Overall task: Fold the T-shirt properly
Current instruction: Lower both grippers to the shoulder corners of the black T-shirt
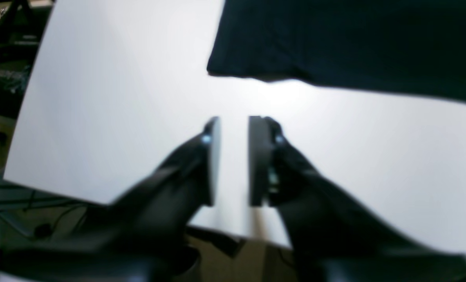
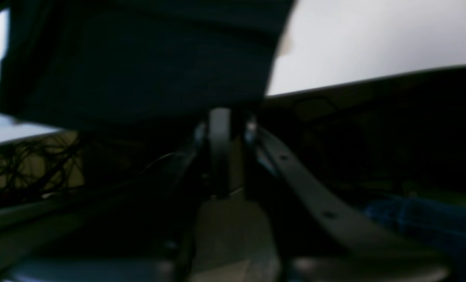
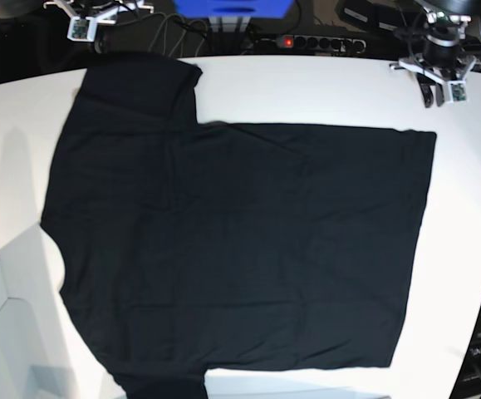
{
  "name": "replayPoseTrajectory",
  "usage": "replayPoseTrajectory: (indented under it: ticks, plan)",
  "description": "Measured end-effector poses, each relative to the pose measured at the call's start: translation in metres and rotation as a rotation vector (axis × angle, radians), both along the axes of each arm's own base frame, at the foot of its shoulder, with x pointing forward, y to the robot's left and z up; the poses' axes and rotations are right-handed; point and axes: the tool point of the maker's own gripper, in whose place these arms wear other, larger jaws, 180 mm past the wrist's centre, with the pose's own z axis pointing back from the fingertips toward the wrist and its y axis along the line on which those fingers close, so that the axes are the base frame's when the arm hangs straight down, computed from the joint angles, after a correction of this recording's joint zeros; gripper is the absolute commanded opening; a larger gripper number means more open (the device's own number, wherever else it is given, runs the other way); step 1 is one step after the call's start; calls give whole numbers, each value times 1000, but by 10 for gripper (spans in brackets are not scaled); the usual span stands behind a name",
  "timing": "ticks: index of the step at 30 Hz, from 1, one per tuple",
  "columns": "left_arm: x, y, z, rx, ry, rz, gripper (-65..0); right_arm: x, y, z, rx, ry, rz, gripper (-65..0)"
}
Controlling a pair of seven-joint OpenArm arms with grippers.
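On white table (image 3: 464,216) large plain black cloth T-shirt (image 3: 240,241) lying flat; beyond its hem left gripper (image 1: 233,160) hovering parted, empty; right gripper (image 2: 227,152) state unclear.

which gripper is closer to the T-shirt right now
Right. The right gripper sits at the T-shirt sleeve edge by the table's rim; the left gripper hangs open over bare table, short of the shirt's hem corner.

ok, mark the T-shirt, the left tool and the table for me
T-shirt (image 3: 248,241), base view, middle of the plain black body.
Left tool (image 1: 233,160), left wrist view, gap between its open fingers.
Table (image 3: 464,249), base view, bare white top.
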Motion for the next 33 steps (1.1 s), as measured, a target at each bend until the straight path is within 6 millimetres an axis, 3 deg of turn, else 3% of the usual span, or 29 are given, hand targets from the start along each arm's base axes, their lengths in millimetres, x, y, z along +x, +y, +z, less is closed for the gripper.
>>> replayPoseTrajectory:
  ticks: [3, 7, 11, 19, 26, 33]
  plan:
    - [7, 5, 9, 3, -44, 16, -380, 13, -9, 4, -23, -38, -14, -439]
    - [8, -13, 9, -76, -74, -42, -287, 21, -27, 7, -66, -61, -33, -360]
    - [8, -12, 11, -119, -72, -42, -248, 39, -32, 12, -80, -110, -34, -316]
    - [12, 25, 11, -33, 7, 61, -250, 71, -40, -2, -71, -42, -12, -294]
    - [19, 23, -14, -39, 51, 71, -247, 84, -44, -6, -64, -24, -22, -294]
    - [18, 26, -29, -68, 76, 87, -247, 80, -44, -40, -35, 53, -41, -294]
